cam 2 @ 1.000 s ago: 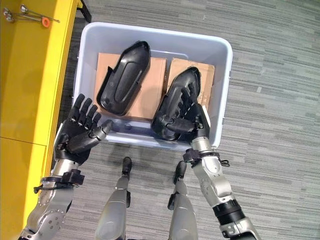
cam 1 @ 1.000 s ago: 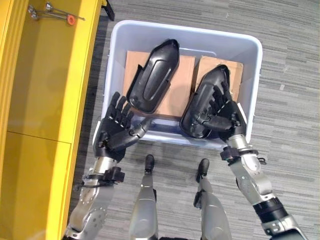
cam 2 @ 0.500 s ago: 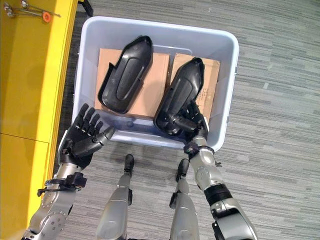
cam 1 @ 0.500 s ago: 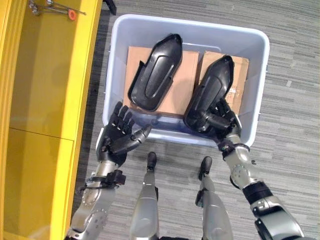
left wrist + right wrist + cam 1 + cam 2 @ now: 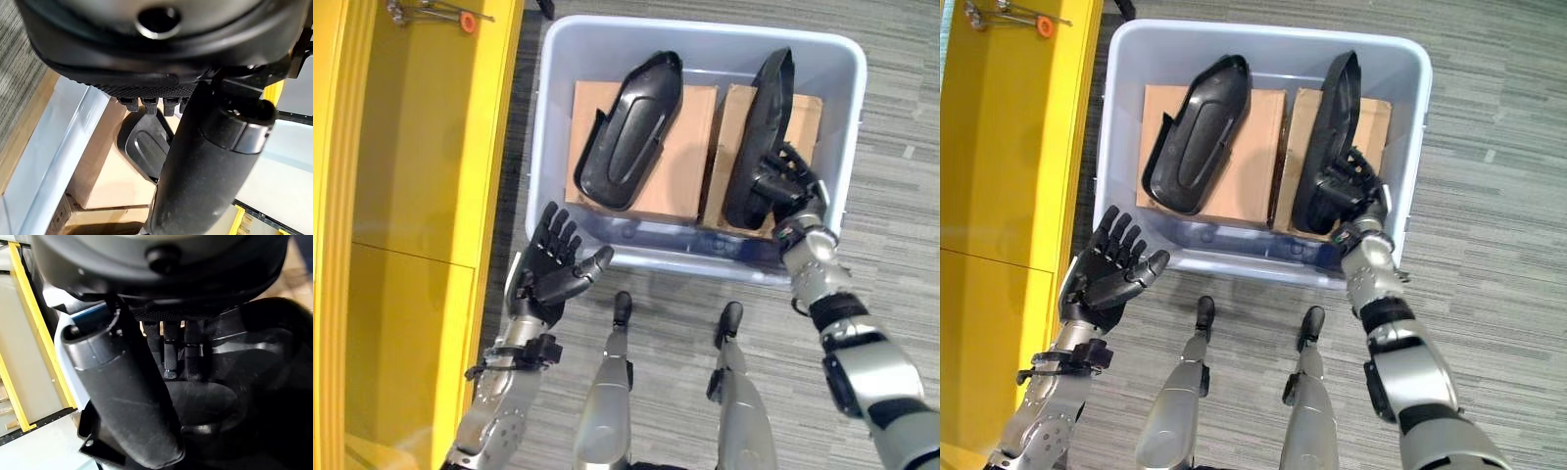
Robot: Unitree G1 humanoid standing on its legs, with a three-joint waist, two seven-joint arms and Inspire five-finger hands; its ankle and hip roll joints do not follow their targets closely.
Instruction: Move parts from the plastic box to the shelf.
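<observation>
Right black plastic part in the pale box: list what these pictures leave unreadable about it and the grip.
- Right black plastic part, left eye view: part of its right side is hidden by the right hand curled round it.
- Cardboard sheet beneath it: mostly covered by that part.
- Right wrist view: the thumb blocks where the fingers meet the part.
- Pale plastic box floor: covered by cardboard.

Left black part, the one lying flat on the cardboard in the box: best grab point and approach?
Likely the near, wider end of the left black part, coming from above over the plastic box's near wall. It lies flat on cardboard, long axis tilted away, raised side rims offering edges to pinch. The open left hand hovers just outside that wall.
</observation>
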